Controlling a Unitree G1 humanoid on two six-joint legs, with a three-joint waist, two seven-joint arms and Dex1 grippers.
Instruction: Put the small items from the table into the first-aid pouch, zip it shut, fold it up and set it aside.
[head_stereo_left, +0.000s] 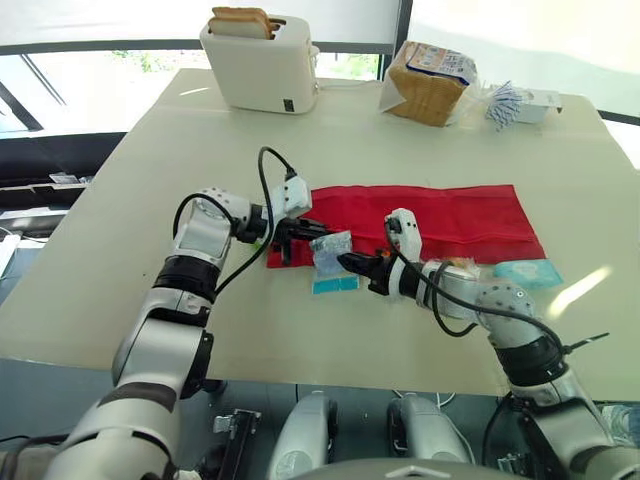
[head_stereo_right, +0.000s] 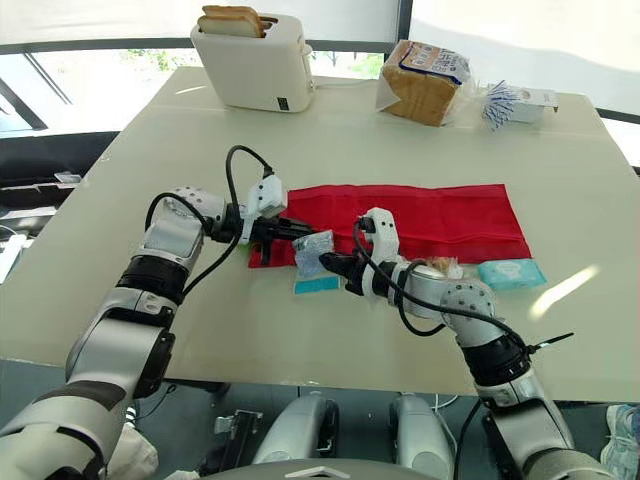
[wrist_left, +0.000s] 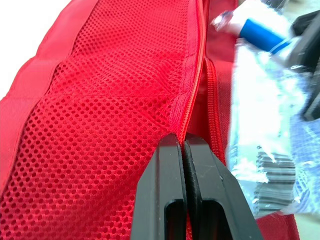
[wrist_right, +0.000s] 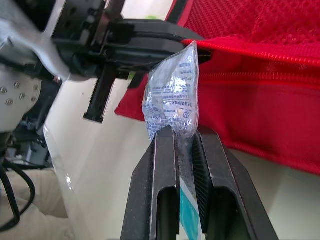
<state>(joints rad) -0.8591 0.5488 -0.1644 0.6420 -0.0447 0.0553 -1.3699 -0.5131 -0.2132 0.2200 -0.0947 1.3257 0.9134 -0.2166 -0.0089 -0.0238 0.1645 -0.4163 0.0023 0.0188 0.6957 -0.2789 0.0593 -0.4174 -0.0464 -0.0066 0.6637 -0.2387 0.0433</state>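
Right gripper (wrist_right: 183, 131) is clamped on one clear packet (wrist_right: 172, 95), which looks light, crinkly and slippery, so it is best pinched by its edge. Left gripper (wrist_left: 184, 142), fingers together, pinches the one soft red pouch (head_stereo_left: 450, 215) at its zip edge, mid-frame on the tabletop (head_stereo_left: 150, 200). The packet's lower end is teal and one tissue pack (head_stereo_left: 527, 272) sits centre right.

A pale table (head_stereo_left: 130, 200) stands before bright windows (head_stereo_left: 90, 80), sunlight streaking its right side.

My head pair looks forward and down over the table (head_stereo_left: 120, 180), toaster (head_stereo_left: 262, 65) at eleven o'clock. Each wrist camera peers from very close; both share the zipper edge of the red pouch (wrist_left: 100, 125).
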